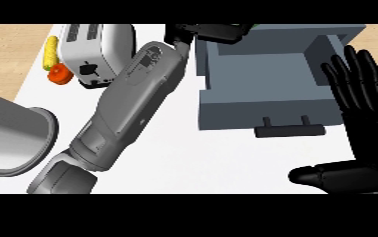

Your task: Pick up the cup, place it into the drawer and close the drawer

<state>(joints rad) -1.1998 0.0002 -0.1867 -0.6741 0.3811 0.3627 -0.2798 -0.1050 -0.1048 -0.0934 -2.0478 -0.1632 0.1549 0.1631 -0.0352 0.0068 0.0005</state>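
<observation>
Two hands are in view, and the left hand (210, 31) is the working one. Its grey forearm runs diagonally from the lower left to the top of the view, ending over the far left corner of the drawer (266, 113). The hand is cut off by the view's upper edge, so I cannot tell whether it is clamped on anything. The cup is nowhere in plain sight. A green sliver (252, 27) peeks out at the hand's right side and may be part of it, held there, but that is a guess.

From that hand the drawer's hollow lies to the right and back toward the robot. The drawer stands pulled out, with its side walls running away from the robot and its handle (290, 130) on the near face. A release would want the hand carried a little further over the hollow, inside the left wall.

The right hand (363, 146) rests flat and spread at the view's right edge, just beside the drawer's right wall. It is the nearer one to the handle for closing the drawer.
</observation>
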